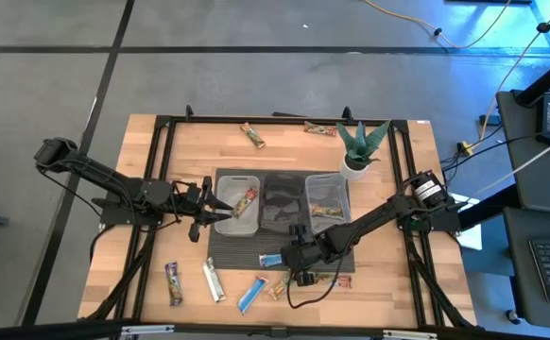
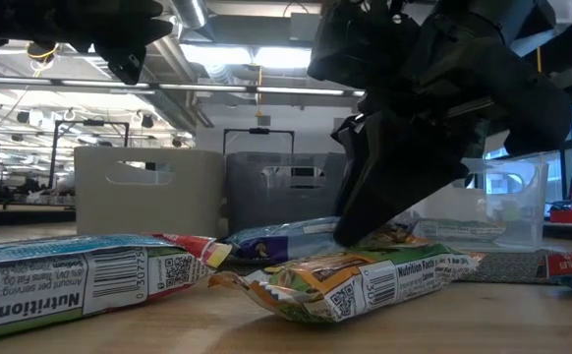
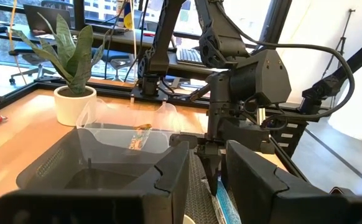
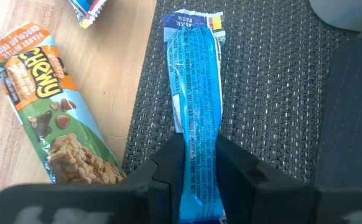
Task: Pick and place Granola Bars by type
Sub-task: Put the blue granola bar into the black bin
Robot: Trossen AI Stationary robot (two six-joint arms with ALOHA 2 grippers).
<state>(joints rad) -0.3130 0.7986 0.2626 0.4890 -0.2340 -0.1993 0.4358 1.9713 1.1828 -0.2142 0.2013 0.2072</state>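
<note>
A shiny blue granola bar lies on the dark mat, and my right gripper is shut on it; the high view shows this at the mat's near edge. My left gripper hovers open over the left clear bin, which holds one red and green bar. The right bin also holds bars. Loose bars lie on the wood at the near edge and the far edge. A tan and green bar lies beside the mat. My right gripper pinches the blue bar between its two fingers, across its width near its right end. The fingers slant down from the table's right. The wrapper is squeezed narrow between them. The bar's free end stretches toward the left over the mat.
A dark middle bin stands between the two clear ones. A spiky potted plant stands at the right bin's far corner. A black frame runs round the table. In the low view, bars lie close to the camera.
</note>
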